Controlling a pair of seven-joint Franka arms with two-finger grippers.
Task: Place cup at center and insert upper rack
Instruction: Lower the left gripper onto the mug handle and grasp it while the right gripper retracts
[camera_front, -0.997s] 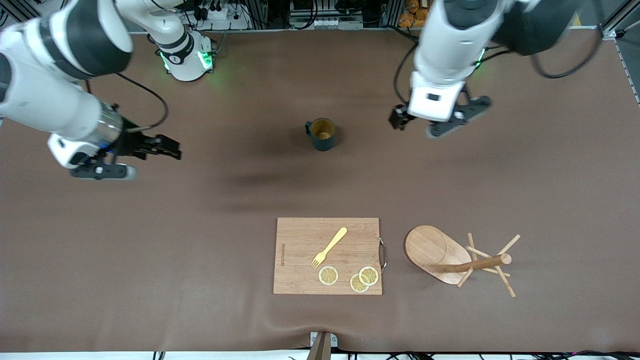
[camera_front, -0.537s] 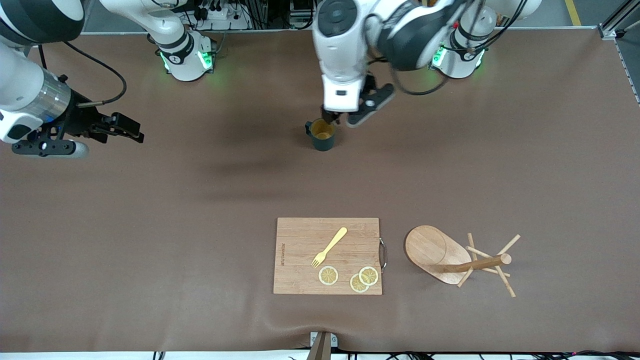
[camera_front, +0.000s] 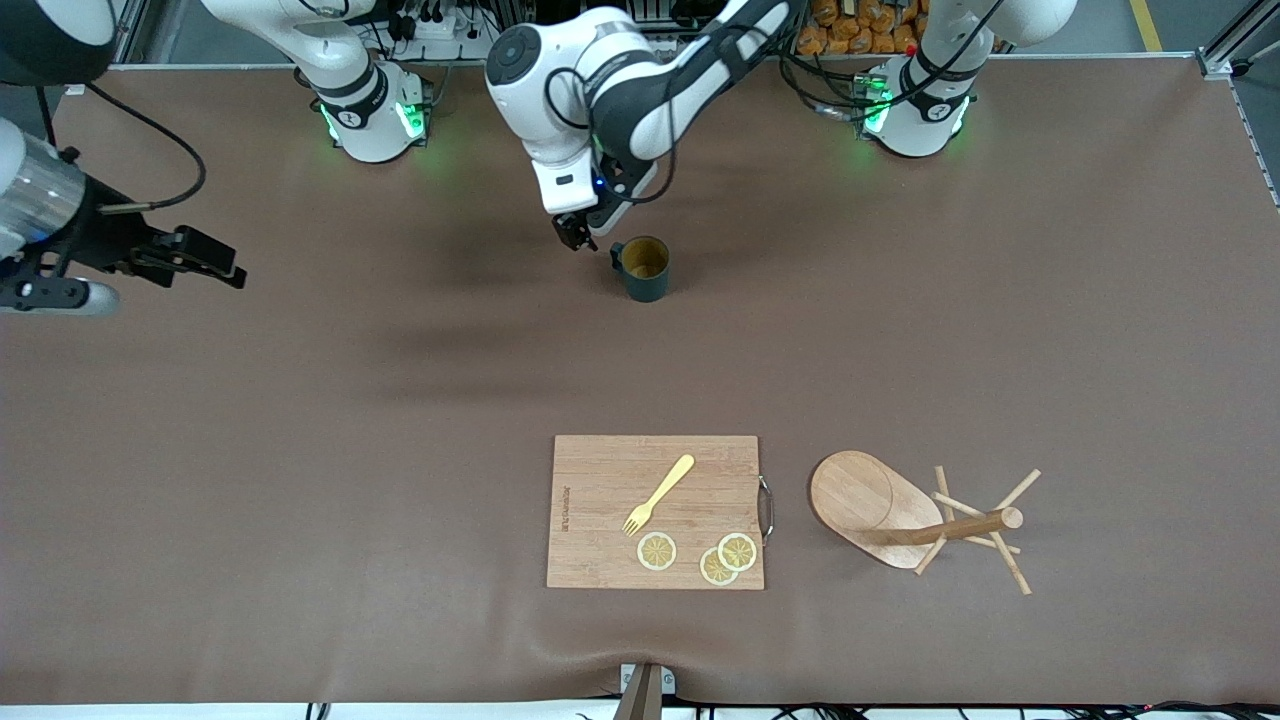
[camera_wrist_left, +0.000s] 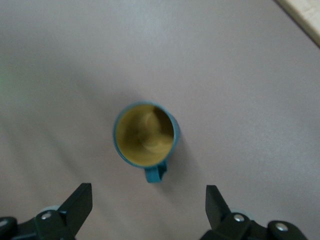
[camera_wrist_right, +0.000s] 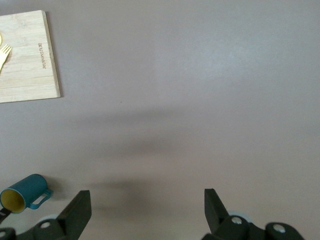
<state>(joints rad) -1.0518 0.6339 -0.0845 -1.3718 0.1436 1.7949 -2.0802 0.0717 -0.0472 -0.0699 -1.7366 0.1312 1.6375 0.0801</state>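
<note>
The left gripper hangs just beside the cup, on the handle side, jaws spread wide and gripping nothing. The cup stands upright on the tabletop, toward the robots' bases and much nearer the left arm's end than the right's. In the left wrist view the cup sits square between the two open fingers, handle pointing toward the gripper. A good grasp, by the look of it, calls for a straight drop so one finger goes inside the rim and one outside, or both straddle the wall clear of the handle, with no tilt that might tip the cup.

The right gripper waits over bare tabletop at the right arm's end, jaws spread too and empty.

Plenty of open room surrounds the cup. The mug tree stands upright, well apart and nearer the front camera, pegs splayed. Beside it lies the cutting board, carrying a fork and lemon slices. Any carry toward the middle should stop short of the board's edge
</note>
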